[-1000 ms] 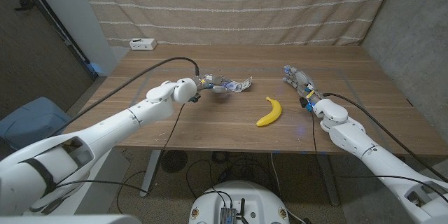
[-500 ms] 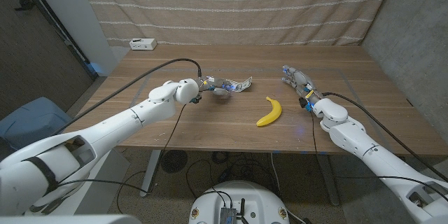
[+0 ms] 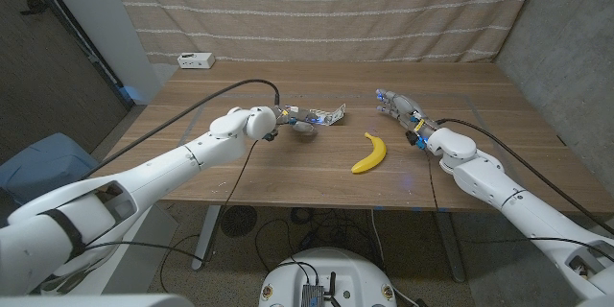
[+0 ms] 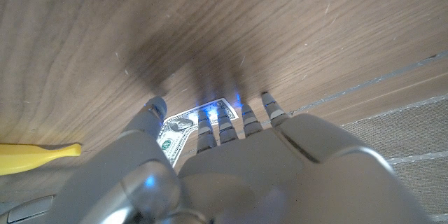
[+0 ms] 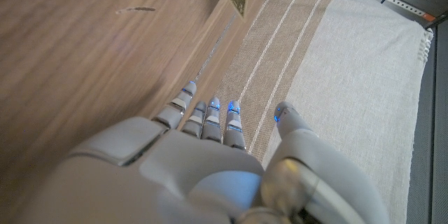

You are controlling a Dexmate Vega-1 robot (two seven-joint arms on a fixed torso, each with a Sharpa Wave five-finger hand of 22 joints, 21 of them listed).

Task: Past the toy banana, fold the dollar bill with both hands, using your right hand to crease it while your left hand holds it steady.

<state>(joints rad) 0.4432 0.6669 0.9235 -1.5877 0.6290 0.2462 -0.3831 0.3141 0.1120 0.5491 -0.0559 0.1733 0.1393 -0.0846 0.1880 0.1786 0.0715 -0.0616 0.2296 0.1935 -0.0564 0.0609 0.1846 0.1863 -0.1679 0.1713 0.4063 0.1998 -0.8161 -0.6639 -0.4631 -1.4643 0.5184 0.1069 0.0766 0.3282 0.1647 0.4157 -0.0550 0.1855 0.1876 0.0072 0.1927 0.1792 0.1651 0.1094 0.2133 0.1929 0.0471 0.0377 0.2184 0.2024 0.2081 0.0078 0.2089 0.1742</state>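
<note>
1. The fold looked barely begun. The dollar bill (image 3: 327,115) lay on the wooden table (image 3: 288,168) just above the picture's centre in the head view, one end raised a little, no crease visible.
2. The left hand (image 3: 299,120) sat at the bill's left end; in the left wrist view its fingers (image 4: 210,120) were slightly spread over the note, tips at or on the paper. Contact could not be confirmed.
3. The right hand (image 3: 396,106) hung right of centre, well apart from the bill, fingers close together and straight, holding nothing.
4. The reach across, the crease and the pressing remained, by my judgement.
5. The bill was thin printed paper; the toy banana (image 3: 369,153) a smooth, curved yellow piece, lower centre; the table matte, dark-grained wood.
</note>
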